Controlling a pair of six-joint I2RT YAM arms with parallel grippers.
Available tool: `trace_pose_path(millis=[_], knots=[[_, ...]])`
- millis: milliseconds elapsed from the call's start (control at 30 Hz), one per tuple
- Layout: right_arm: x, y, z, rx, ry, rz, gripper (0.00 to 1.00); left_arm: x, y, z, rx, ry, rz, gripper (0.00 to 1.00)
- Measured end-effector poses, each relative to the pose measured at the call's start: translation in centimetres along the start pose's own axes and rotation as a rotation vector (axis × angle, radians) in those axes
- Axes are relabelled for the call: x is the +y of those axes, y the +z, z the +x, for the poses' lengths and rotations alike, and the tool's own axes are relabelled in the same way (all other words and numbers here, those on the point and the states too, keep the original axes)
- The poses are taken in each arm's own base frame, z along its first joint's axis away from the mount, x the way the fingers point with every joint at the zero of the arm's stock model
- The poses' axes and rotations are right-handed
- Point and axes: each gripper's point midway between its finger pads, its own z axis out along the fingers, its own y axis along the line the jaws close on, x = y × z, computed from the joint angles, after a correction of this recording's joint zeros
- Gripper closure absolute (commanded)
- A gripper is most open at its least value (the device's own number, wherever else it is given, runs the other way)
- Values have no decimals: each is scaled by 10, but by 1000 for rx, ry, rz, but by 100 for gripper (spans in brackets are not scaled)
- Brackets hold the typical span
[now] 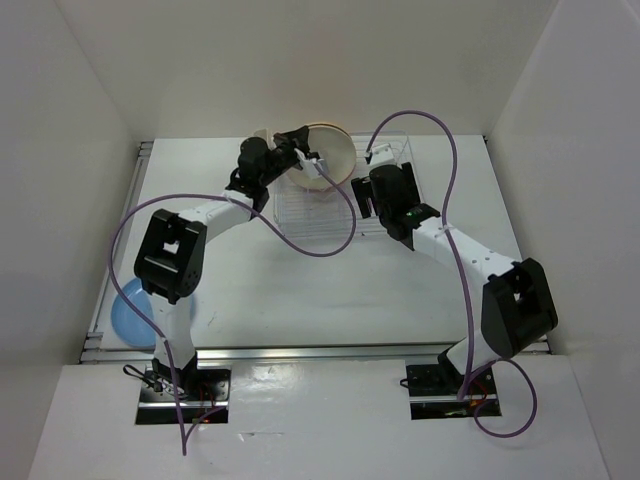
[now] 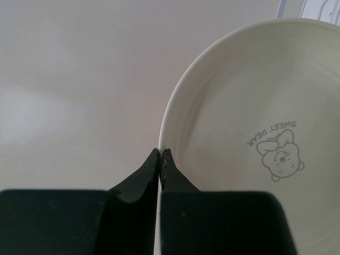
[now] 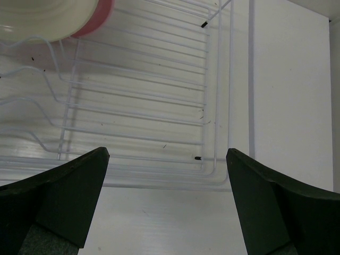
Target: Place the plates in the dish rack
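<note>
Right beside my matt-black left fingers (image 2: 133,186) I see the cream plate (image 2: 249,95), plain except for a pale grey cartoon bear face with a bow and grey "SWEET DEAR" lettering. Between and beyond my black right fingers (image 3: 64,191) the dish rack (image 3: 138,101) is silvery-white wire with small black end tips over a white surface (image 3: 287,106), and past the finger on my screen's left a pink plate (image 3: 102,15) shows behind cream. Overhead, a sky-blue plate (image 1: 122,312) lies far back from both pairs of fingers, and the cables (image 1: 415,112) are purple.

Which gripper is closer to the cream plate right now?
Left. The left gripper pinches the cream plate by its rim; the right gripper is open over the dish rack, apart from the plate.
</note>
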Motion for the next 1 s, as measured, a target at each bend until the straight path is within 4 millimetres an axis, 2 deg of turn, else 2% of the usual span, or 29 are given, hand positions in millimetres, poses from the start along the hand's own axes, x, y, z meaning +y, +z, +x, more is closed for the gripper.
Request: trace_pose_path(millis=[333, 400, 433, 533, 600, 700, 867, 933, 1000], knots=[[1, 3, 4, 12, -10, 2, 0, -20, -6, 4, 21, -23, -16, 100], [2, 4, 5, 14, -11, 2, 0, -21, -7, 1, 27, -21, -29, 96], [2, 5, 6, 17, -12, 2, 0, -23, -7, -1, 30, -22, -34, 89], [3, 7, 8, 25, -16, 1, 0, -29, -6, -5, 45, -29, -43, 76], [3, 7, 9, 25, -17, 2, 0, -37, -6, -8, 49, -52, -32, 75], [3, 7, 9, 25, -17, 5, 0, -69, -9, -1, 98, -104, 44, 75], [3, 7, 8, 24, -16, 6, 0, -73, -16, 13, 160, -108, 31, 74], [3, 7, 8, 24, -16, 5, 0, -72, -17, 15, 174, -105, 19, 67], [3, 7, 8, 24, -17, 6, 0, -75, -20, 18, 196, -107, 15, 44]])
